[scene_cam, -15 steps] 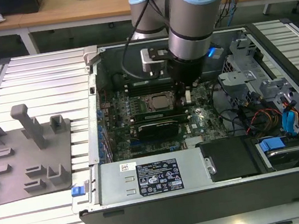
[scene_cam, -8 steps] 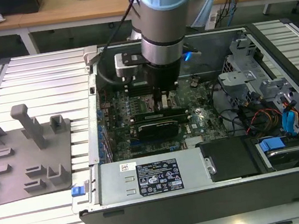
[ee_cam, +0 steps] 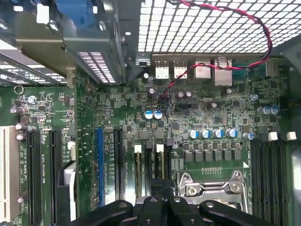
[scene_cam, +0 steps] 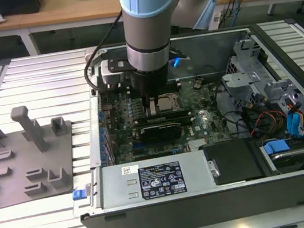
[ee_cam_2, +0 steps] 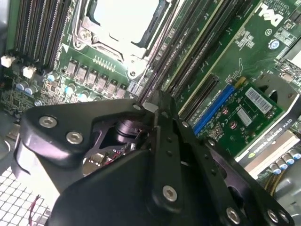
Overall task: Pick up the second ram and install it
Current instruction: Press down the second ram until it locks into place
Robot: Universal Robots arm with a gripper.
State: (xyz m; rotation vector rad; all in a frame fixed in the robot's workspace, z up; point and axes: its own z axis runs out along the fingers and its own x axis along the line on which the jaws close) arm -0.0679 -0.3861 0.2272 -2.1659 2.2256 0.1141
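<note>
My gripper [scene_cam: 152, 109] reaches down inside the open computer case [scene_cam: 212, 203], onto the motherboard just to the exterior view's left of the square processor socket [scene_cam: 169, 103]. In both wrist views its black fingers [ee_cam_2: 162, 141] come together to a narrow tip. The tip [ee_cam_2: 159, 101] rests on the long black memory slots [ee_cam_2: 188, 61] beside the socket [ee_cam_2: 124, 19]. In the first wrist view the tip [ee_cam: 155, 190] sits at the slots with white end clips [ee_cam: 138, 149]. The second ram is hidden under the fingers.
A grey fixture tray [scene_cam: 26, 163] with upright posts lies on the slatted table at the exterior view's left. An expansion card [scene_cam: 163, 128], a power supply [scene_cam: 154, 180] and drive bays with cables [scene_cam: 292, 121] crowd the case. A red and black wire [ee_cam: 225, 19] crosses the rear grille.
</note>
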